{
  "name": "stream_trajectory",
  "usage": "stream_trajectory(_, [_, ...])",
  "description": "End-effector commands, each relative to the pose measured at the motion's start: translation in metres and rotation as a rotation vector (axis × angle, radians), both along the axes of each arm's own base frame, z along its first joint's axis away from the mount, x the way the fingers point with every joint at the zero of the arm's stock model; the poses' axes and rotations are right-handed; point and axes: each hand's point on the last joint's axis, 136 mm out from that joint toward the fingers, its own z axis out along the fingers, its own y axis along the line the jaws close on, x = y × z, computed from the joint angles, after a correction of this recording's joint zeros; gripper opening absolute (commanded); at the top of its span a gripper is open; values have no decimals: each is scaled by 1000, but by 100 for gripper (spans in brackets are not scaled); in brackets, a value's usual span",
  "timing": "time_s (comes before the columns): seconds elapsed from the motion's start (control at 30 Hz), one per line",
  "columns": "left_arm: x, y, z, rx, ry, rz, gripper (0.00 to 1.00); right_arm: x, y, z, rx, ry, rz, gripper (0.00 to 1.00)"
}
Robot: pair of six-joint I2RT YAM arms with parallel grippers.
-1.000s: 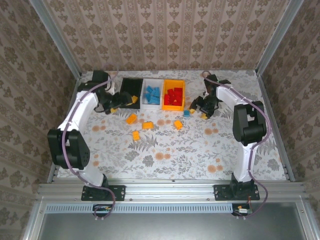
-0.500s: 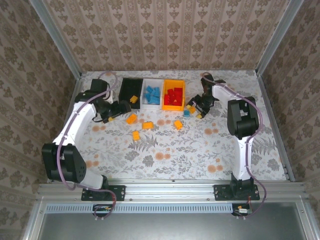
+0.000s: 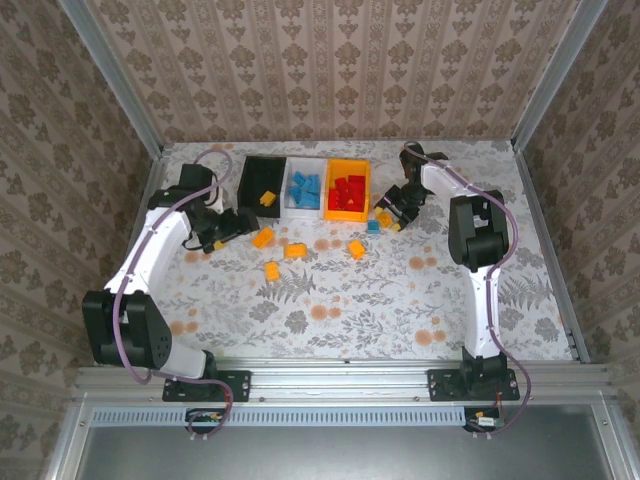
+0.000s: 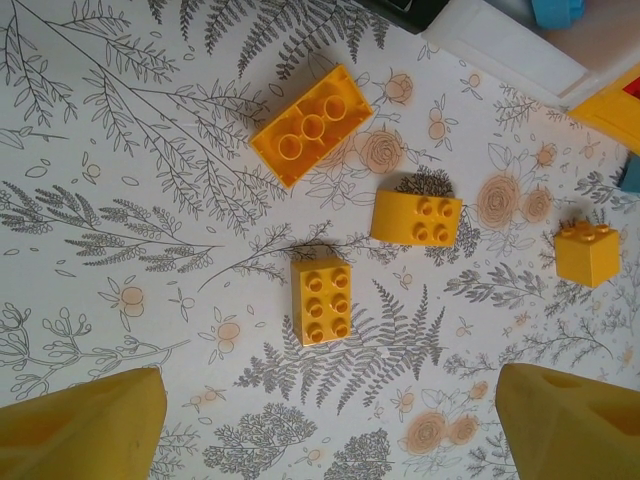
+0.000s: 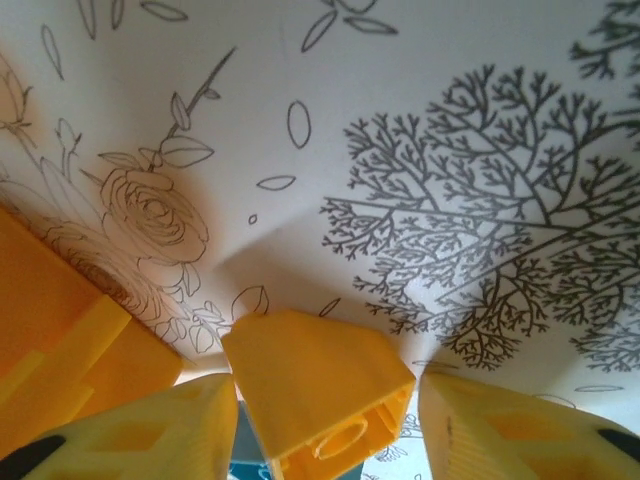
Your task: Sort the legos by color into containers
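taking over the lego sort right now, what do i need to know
Left gripper: open, empty, over four loose yellow bricks.
Right gripper: jaws around a yellow brick beside the orange bin; grip unconfirmed.
Done: blue bricks in white bin, red bricks in orange bin, one yellow in black bin.
To do: those yellows and one loose blue brick.
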Motion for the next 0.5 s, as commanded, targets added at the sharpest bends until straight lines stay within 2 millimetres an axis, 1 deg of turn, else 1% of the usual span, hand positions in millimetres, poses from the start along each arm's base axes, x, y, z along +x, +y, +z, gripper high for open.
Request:
stream_trajectory(0.0, [-7,3,3,-2,-9,-7,87,7,-7,-18,-48,2,-5,47])
stream_trajectory(0.07, [-7,4,3,-3,-8,-3,87,8,-6,-17,-46,-3,-5,40])
stream_trajectory(0.1, [-7,4,3,-3,-10,-4,87,9,-6,-16,-45,-5,-4,39])
stream_trajectory(0.27, [-8,6,1,-3,-7,0,87,8,-5,-6,-32,-27,5,37])
stream_trajectory(0.37, [-6,7,1,-5,-10,4,87,4,-3,7,-8,-54,0,37])
stream_trajectory(0.47, [-5,6,1,-10,-12,5,87,-1,-3,30,22,-102,-2,37])
